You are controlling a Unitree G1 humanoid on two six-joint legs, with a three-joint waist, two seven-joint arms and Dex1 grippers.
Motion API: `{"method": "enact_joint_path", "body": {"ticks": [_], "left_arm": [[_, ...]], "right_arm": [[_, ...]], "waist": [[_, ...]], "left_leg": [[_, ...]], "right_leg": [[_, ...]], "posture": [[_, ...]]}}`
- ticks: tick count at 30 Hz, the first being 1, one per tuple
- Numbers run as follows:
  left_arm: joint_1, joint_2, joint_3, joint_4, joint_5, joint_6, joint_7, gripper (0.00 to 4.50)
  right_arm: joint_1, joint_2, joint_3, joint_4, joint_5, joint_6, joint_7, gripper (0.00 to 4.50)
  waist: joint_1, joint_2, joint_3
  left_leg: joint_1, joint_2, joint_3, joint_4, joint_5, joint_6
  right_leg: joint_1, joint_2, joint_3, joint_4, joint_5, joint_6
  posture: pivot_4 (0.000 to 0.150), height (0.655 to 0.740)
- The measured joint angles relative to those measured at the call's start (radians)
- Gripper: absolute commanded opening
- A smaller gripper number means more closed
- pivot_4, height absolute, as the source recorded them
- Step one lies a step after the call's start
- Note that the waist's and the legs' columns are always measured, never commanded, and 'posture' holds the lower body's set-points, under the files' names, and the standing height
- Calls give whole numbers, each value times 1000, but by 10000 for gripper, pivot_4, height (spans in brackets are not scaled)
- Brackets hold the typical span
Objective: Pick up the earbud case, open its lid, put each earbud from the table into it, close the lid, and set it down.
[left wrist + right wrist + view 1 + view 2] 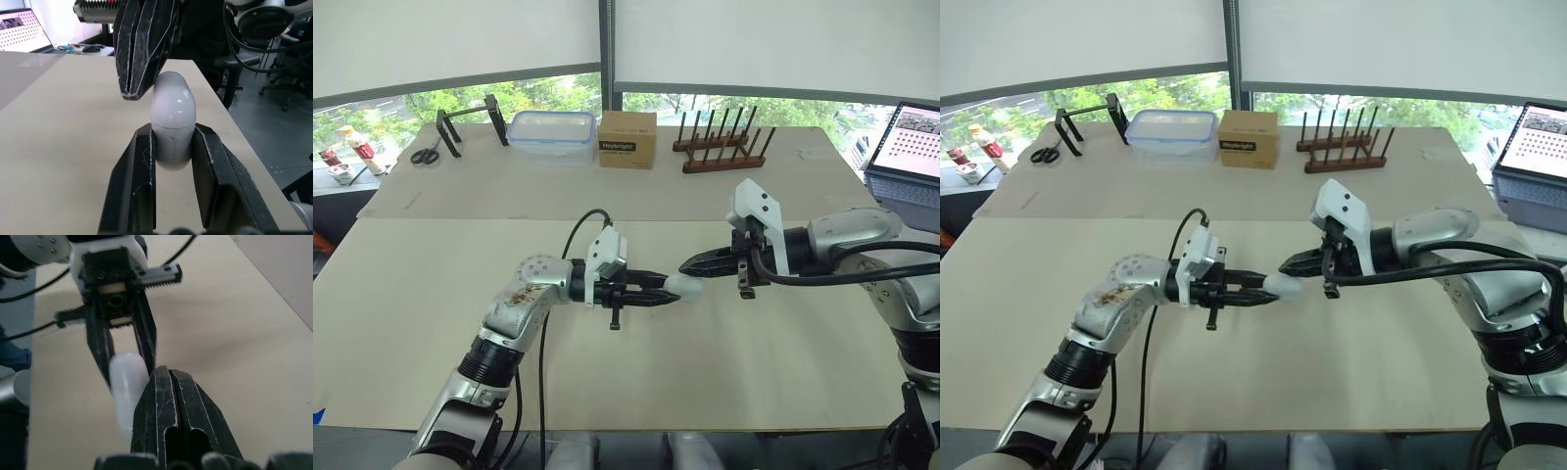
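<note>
A white, rounded earbud case is held above the middle of the table with its lid end to the right. My left gripper is shut on its other half; the left wrist view shows both fingers pressed against the case. My right gripper comes in from the right with its fingers closed together. Its tip rests against the upper side of the case's lid end. I cannot tell whether anything is pinched between the right fingertips.
Along the far edge of the table are a clear plastic container, a cardboard box, two wooden peg racks, a black stand and scissors. A laptop sits at the far right.
</note>
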Motion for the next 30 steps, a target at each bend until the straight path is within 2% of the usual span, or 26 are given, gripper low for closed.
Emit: {"method": "enact_joint_path", "body": {"ticks": [3, 7, 12, 16, 21, 23, 25, 29, 30], "left_arm": [[-1, -13, 20, 11, -3, 7, 31, 5167], [-17, -21, 40, 11, -37, 71, 51, 5167], [-51, 18, 29, 61, -84, 336, 71, 5167], [-96, 1, 31, 201, -101, 580, 147, 5167], [-137, -31, 53, 334, -118, 747, 198, 5167], [-151, -40, 69, 373, -121, 755, 206, 15397], [-167, -37, 70, 402, -106, 739, 222, 23754], [-169, -3, 65, 397, -74, 612, 191, 43289], [-167, 14, 63, 392, -60, 576, 184, 44211]], "right_arm": [[12, -13, -9, -56, 57, 44, 9, 0], [83, -37, -8, -84, 55, 46, -3, 0], [133, -47, -24, -109, -24, -49, -59, 0], [232, -54, -45, -124, -133, -221, -83, 0], [304, -61, -48, -129, -206, -316, -88, 0], [316, -62, -50, -133, -218, -332, -87, 0], [321, -65, -51, -134, -224, -342, -84, 0], [322, -90, -50, -130, -257, -378, -59, 0], [323, -97, -50, -128, -261, -383, -54, 0]], "waist": [[0, 0, 0], [4, 0, 0], [-1, 0, 0], [1, 0, 0], [0, 0, 0], [-1, 0, 0], [-1, 0, 0], [-1, 0, 0], [-2, 0, 0]], "left_leg": [[0, 0, -1, 0, 0, 0], [0, -1, 0, 1, 0, 0], [0, 0, 0, 1, 0, 0], [-1, -1, 1, 1, 0, 0], [0, -1, 1, 2, 0, 0], [0, -1, 1, 2, 0, 0], [0, -1, 1, 2, 0, 0], [0, 0, 1, 2, 0, 0], [0, 0, 0, 2, 0, 0]], "right_leg": [[0, 0, 0, 0, 0, 0], [0, 0, 0, 0, 0, 0], [0, 1, -1, 1, 0, 0], [0, 0, -1, 1, 0, 0], [0, 0, -1, 1, 0, 0], [0, 0, -1, 1, 0, 0], [0, 0, -1, 1, 0, 0], [0, 0, -1, 1, 0, 0], [0, 0, -1, 1, 0, 0]], "posture": [[1500, 7400], [1500, 7400], [1500, 7400], [1500, 7400], [1500, 7400], [1500, 7400], [1500, 7400], [1500, 7400], [1500, 7400]]}}
